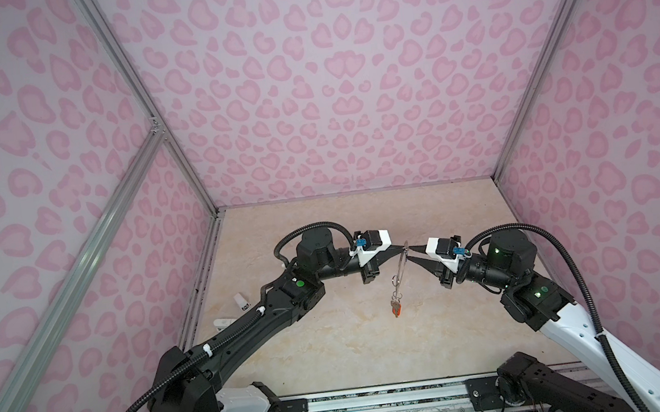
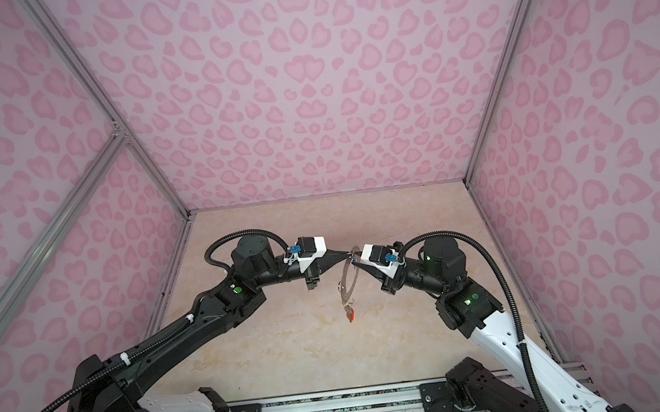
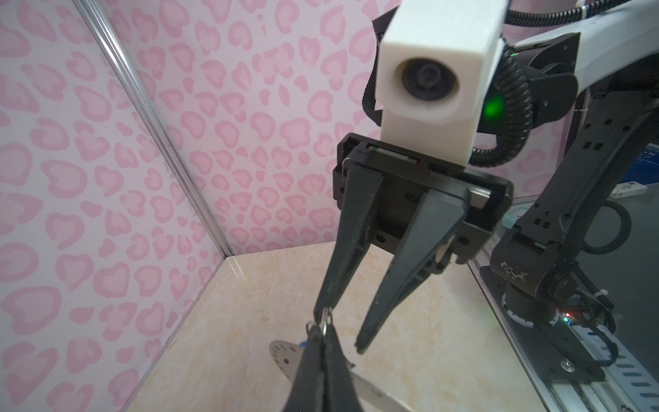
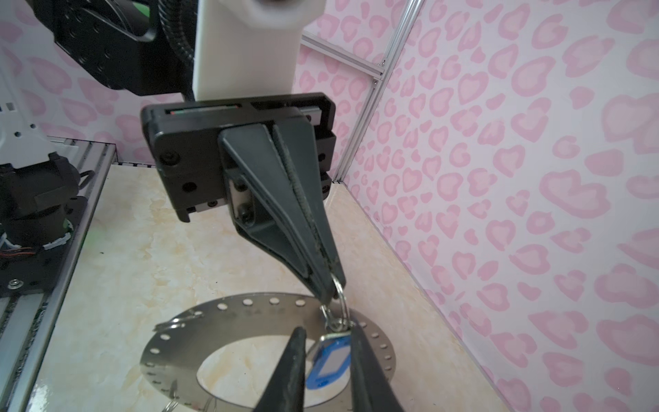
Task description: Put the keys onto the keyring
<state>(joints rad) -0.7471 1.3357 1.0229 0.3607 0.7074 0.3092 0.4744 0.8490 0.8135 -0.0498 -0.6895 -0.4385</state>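
Grey keyring [image 4: 249,317] hangs from the left claw [image 4: 328,289], clamped on its wire ring [image 4: 341,296]; right claw [image 3: 341,330], apart astride the blue tag [image 4: 331,362], should close on it.

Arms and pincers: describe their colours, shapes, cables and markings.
Left arm and right arm: black jointed segments, white shells near the base, ribbed black cables, green lights. White camera blocks with blue plugs at the wrists. Left pincer and right pincer: two tapered black fingers each.

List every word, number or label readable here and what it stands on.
No text reads clearly.
keyring: faint stamped marks beside rim holes, too blurred to read.
blue tag: white insert, no writing visible.
white box: print too small to read.
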